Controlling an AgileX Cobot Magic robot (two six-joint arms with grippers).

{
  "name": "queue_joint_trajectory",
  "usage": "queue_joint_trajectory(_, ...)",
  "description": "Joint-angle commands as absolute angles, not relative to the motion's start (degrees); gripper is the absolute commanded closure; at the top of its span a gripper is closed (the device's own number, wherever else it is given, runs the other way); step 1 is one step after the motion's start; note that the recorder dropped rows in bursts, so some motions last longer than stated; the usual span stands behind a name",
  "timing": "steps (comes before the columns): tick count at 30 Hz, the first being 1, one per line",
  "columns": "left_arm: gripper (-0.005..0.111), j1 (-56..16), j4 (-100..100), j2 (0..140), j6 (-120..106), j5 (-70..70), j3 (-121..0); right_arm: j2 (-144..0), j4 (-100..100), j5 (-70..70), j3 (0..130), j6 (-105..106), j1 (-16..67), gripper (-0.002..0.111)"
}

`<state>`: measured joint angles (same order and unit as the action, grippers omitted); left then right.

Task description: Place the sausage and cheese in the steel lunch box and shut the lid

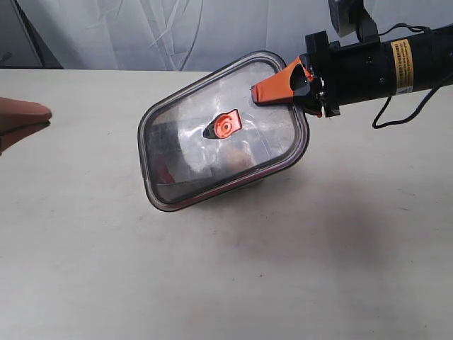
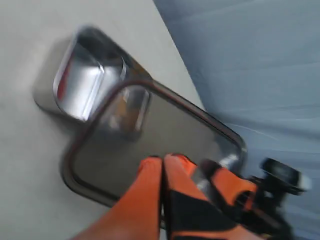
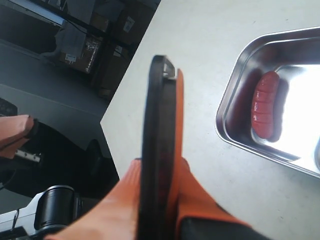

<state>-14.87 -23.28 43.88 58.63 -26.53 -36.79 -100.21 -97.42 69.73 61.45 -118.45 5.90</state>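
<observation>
The sausage (image 3: 265, 106) lies in the steel lunch box (image 3: 226, 127), the right end effector (image 1: 276, 86) pinching the lid (image 1: 191, 134) tilted above it, while the left end effector (image 2: 161, 161) is pressed together.

The lid (image 1: 184, 142), gripped at one corner by the right gripper (image 1: 279, 86) and tilted, hangs over the steel lunch box (image 3: 231, 107) and blocks most of the way down into it. Only the box end with the sausage (image 3: 266, 102) lies uncovered. The table (image 1: 233, 283) around gives wide room; the left gripper (image 1: 25, 117) is well apart at the left.
</observation>
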Motion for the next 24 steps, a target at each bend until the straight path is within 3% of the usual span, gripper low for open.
queue_joint_trajectory(1,0.107,-14.9,-39.9,44.0,58.9,-23.6,-35.4,-99.6,-96.9,70.0,61.3,-118.5,5.8,0.109)
queue_joint_trajectory(16,0.107,-14.9,-19.4,44.0,58.0,-21.4,-30.2,-99.6,-97.4,70.0,61.3,-118.7,5.8,0.109)
queue_joint_trajectory(24,0.107,-14.9,-24.9,44.0,57.8,-19.5,-30.2,-99.6,-97.4,70.0,61.3,-118.7,5.8,0.109)
